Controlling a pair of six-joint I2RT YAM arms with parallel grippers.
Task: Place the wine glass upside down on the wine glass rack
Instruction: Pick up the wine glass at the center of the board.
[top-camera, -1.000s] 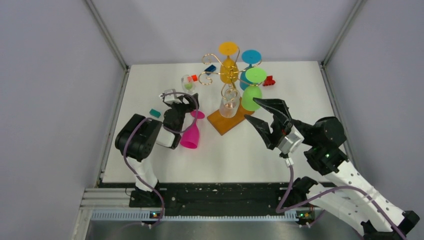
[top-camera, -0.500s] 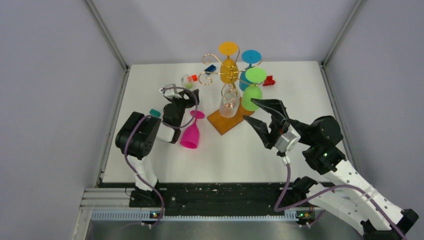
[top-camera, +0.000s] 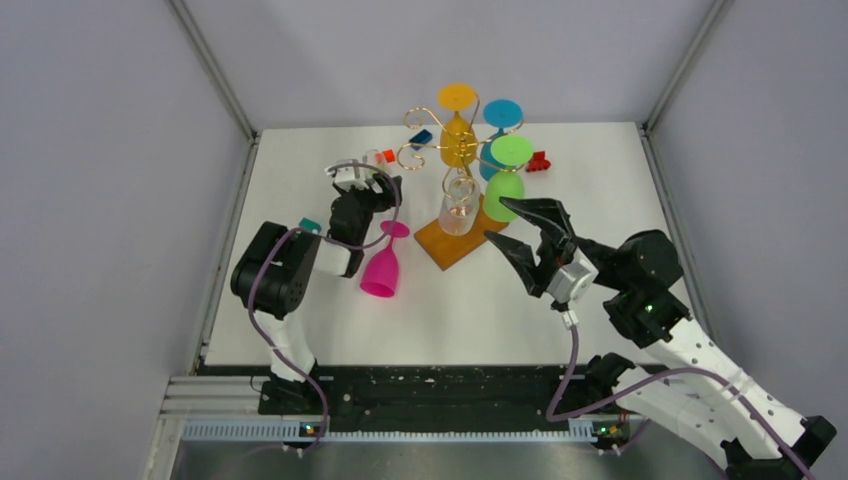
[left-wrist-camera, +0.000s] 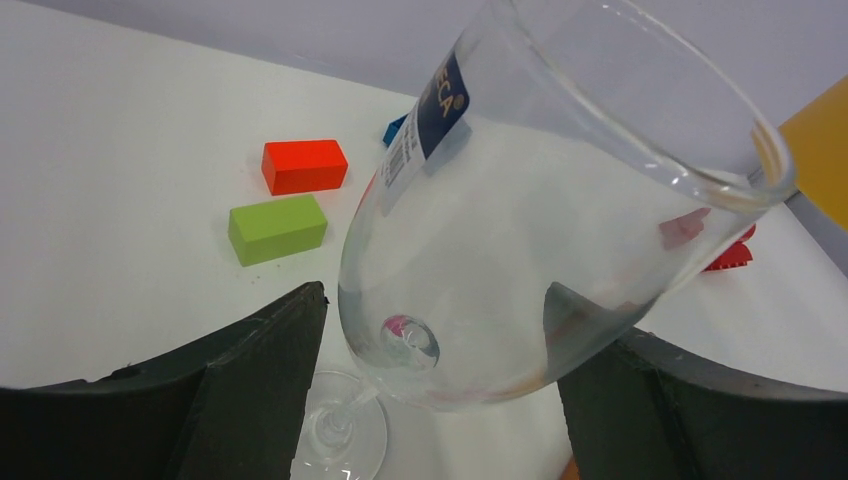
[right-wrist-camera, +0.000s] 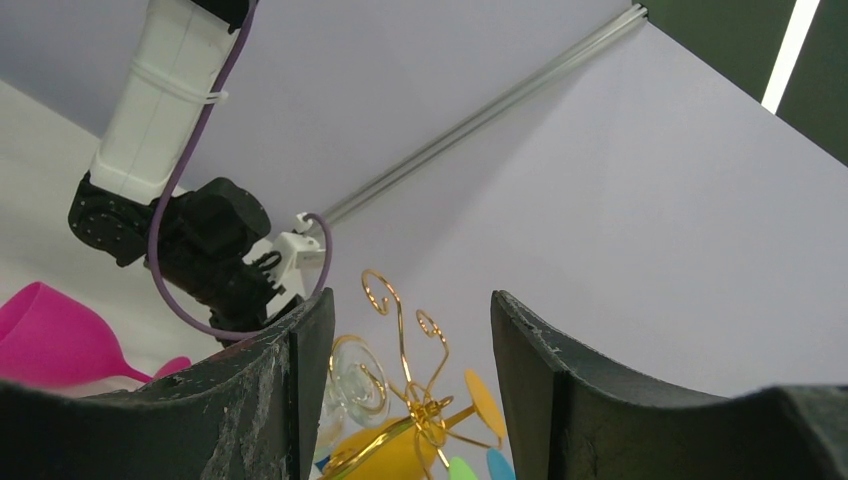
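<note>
The clear wine glass stood empty on the tabletop, left of the wine glass rack, its bowl between the spread left gripper, possibly untouched. The right gripper gaped, empty.

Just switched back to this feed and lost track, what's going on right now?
The left gripper has its open fingers on either side of a clear wine glass, whose foot is on the table; it is not yet lifted. The right gripper hovers open and empty beside the rack, which already holds other glasses. A pink glass lies on the table nearby.
</note>
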